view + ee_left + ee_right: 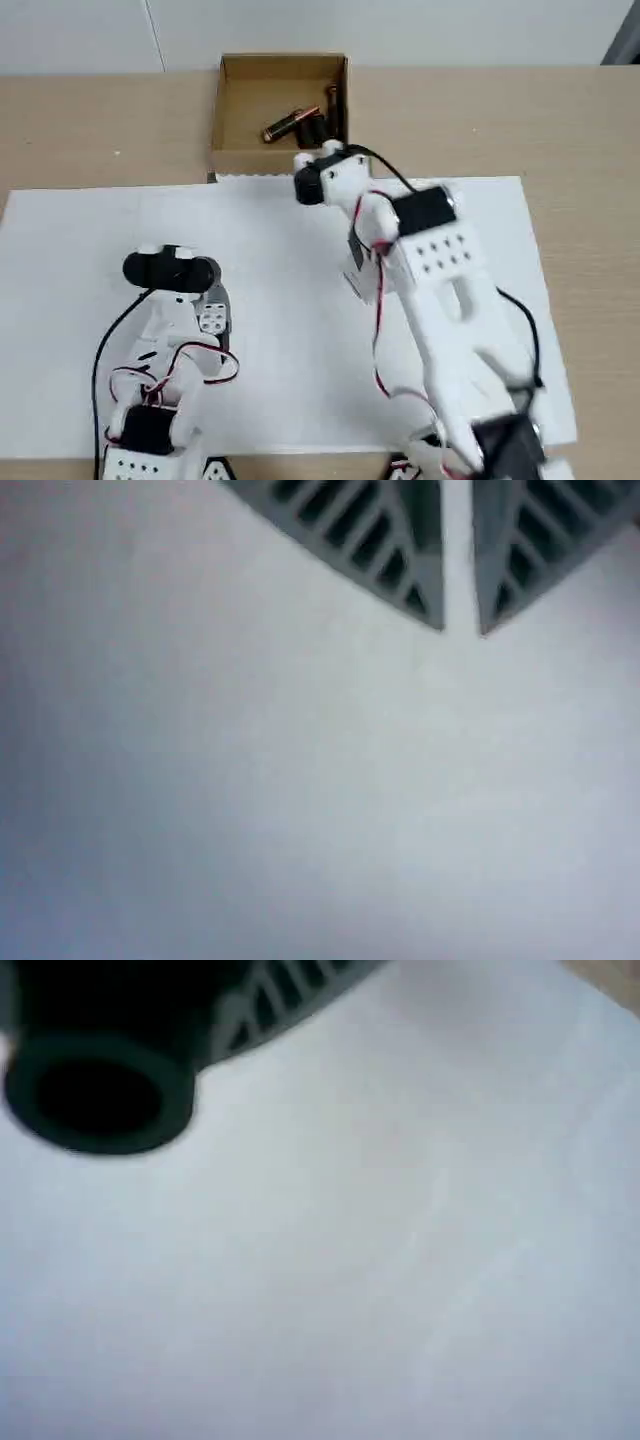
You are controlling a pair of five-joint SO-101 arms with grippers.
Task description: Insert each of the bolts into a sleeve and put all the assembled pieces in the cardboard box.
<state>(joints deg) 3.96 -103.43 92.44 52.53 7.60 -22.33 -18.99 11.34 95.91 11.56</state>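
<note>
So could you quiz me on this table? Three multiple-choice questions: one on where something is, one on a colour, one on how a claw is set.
1. Where does the cardboard box stand?
A) on the bare table, just past the far edge of the white sheet
B) in the middle of the white sheet
C) lifted in a claw

2. What colour is the sleeve seen close up in the right wrist view?
A) white
B) black
C) copper

3. How is the left claw set?
A) wide open
B) clamped on a bolt
C) nearly closed, with nothing in it

Answers:
1 A: the high view shows it on the wood, right at the paper's far edge.
2 B: its round hollow end is black.
3 C: only a thin slit of white paper shows in its gap.
</note>
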